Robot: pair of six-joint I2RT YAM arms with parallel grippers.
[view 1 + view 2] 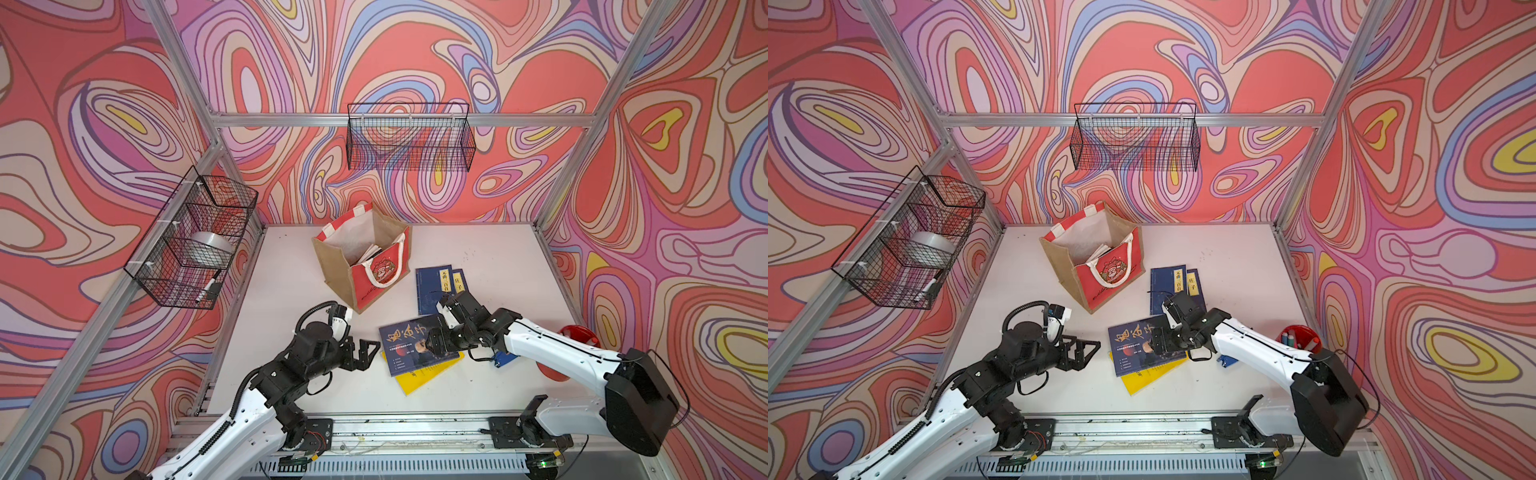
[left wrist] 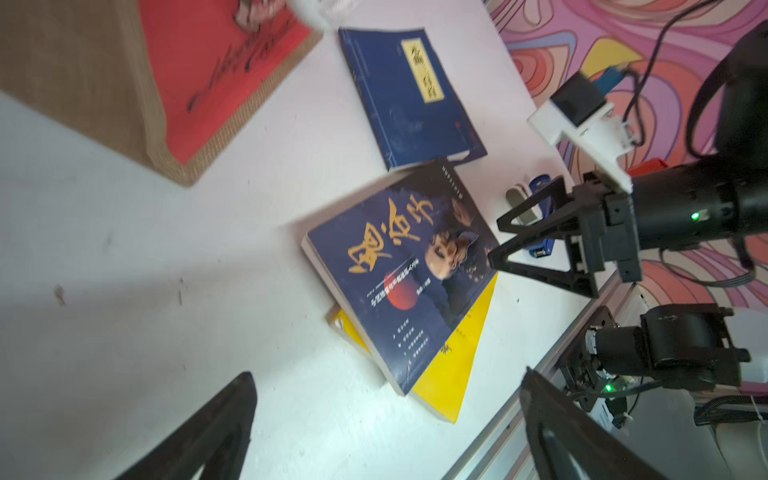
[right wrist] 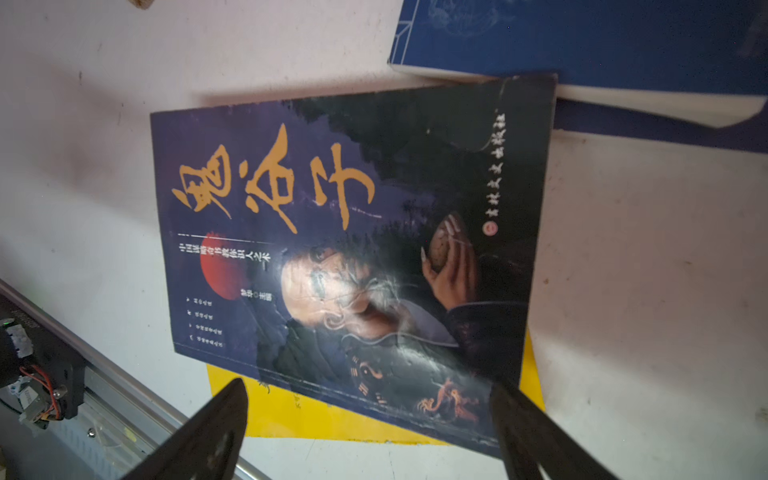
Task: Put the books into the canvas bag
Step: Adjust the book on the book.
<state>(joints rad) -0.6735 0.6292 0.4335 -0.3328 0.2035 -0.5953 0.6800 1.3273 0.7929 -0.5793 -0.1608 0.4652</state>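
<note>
The canvas bag (image 1: 361, 257) (image 1: 1096, 257) stands open at the table's back middle, with pale pages showing inside it. A dark portrait-cover book (image 1: 411, 340) (image 3: 353, 257) lies on a bright yellow book (image 1: 419, 378) (image 2: 449, 374) near the front. Two navy books (image 1: 432, 286) (image 2: 407, 95) with yellow labels lie behind them. My right gripper (image 1: 432, 345) (image 3: 369, 382) is open, low over the portrait book's near edge. My left gripper (image 1: 370, 351) (image 2: 386, 374) is open too, beside that stack's left edge, holding nothing.
A blue stapler (image 1: 505, 358) (image 2: 540, 216) lies right of the stack, under my right arm. A red pen pot (image 1: 1302, 336) sits at the right edge. Black wire baskets hang on the back wall (image 1: 409, 137) and left wall (image 1: 195, 241). A metal rail (image 1: 415, 432) borders the front.
</note>
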